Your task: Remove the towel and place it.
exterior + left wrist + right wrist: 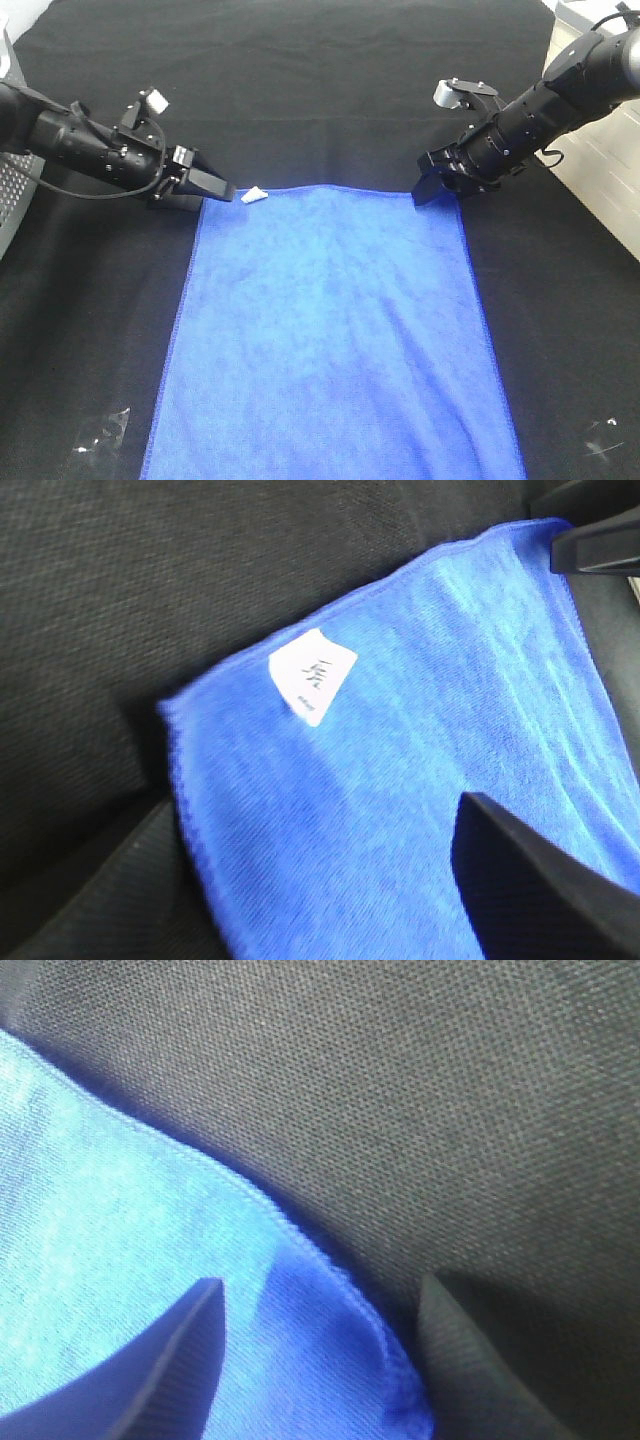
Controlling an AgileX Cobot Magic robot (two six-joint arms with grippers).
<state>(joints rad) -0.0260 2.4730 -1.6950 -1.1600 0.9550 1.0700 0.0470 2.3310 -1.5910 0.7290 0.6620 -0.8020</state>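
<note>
Firstly, from high, the large royal-blue plush rectangular towel [335, 330] lies flat on the black fabric table cover [300, 80], from centre toward 6 o'clock. The left gripper [215, 185] is at its 11 o'clock corner beside a small white tag [253, 196], the right gripper [428, 190] at its 1 o'clock corner. Left wrist view: the fingers [530, 880] stand wide apart over the corner and hold nothing. Right wrist view: the fingers [160, 1360] are apart, with the stitched edge between them, not pinched.
</note>
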